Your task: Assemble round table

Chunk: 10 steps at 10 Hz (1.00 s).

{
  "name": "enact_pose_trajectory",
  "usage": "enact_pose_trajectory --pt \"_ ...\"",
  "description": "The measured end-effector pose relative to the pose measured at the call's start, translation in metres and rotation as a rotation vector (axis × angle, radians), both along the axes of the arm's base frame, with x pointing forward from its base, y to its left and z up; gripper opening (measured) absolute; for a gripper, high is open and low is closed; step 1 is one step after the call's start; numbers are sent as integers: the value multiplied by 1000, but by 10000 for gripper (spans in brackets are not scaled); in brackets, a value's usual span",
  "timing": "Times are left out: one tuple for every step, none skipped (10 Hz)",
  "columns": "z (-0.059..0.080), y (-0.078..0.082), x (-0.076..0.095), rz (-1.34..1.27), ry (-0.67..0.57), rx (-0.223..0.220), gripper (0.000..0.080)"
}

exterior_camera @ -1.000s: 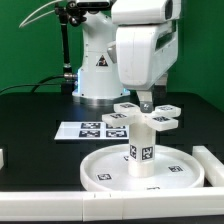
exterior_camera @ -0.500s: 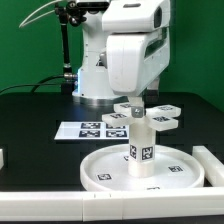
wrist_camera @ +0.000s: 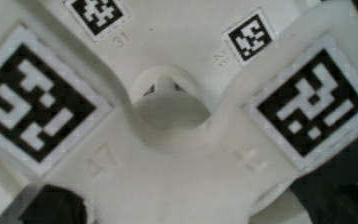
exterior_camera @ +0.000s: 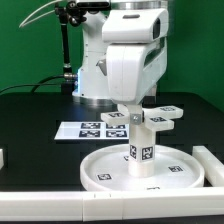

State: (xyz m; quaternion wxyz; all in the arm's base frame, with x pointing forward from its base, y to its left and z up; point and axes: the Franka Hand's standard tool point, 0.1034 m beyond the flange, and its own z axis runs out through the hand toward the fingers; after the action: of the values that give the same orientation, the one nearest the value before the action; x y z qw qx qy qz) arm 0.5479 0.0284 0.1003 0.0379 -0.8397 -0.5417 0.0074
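The large round disc (exterior_camera: 100, 170) lies flat on the black table at the front. The short thick leg (exterior_camera: 141, 150) stands upright in its middle. The cross-shaped piece (exterior_camera: 162, 117) sits on top of the leg. My gripper (exterior_camera: 137, 107) reaches straight down onto the centre of the cross and is open. In the wrist view the cross-shaped piece (wrist_camera: 176, 110) fills the frame with its tags. My gripper (wrist_camera: 194, 205) has its dark fingertips (wrist_camera: 51, 205) at the frame's corners.
The marker board (exterior_camera: 85, 129) lies behind the disc toward the exterior view's left. A white rail block (exterior_camera: 212, 165) lies at the disc's right side, and another (exterior_camera: 3, 157) at the left edge. The robot's base (exterior_camera: 95, 70) stands at the back.
My hand has moved a little down and to the exterior view's left while staying over the leg. The arms of the cross-shaped piece have stayed in place.
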Motion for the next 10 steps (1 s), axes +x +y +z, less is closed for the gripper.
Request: enact_pose_trajectory --pt "-1 -2 0 -3 2 0 649" --pt "-2 -3 0 -7 3 0 649" --pt "-2 -3 0 -15 4 -1 649" --pt "-2 -3 0 -18 5 -1 649" --pt "-2 -3 0 -19 5 -1 522" --pt "-2 -3 -1 -19 5 -1 444" --pt "-2 -3 -1 -19 5 -1 444" --pt "-2 -3 -1 -23 5 -1 444" --pt "-2 -3 -1 -48 7 -3 444" --pt "-2 -3 -1 -52 7 -2 444"
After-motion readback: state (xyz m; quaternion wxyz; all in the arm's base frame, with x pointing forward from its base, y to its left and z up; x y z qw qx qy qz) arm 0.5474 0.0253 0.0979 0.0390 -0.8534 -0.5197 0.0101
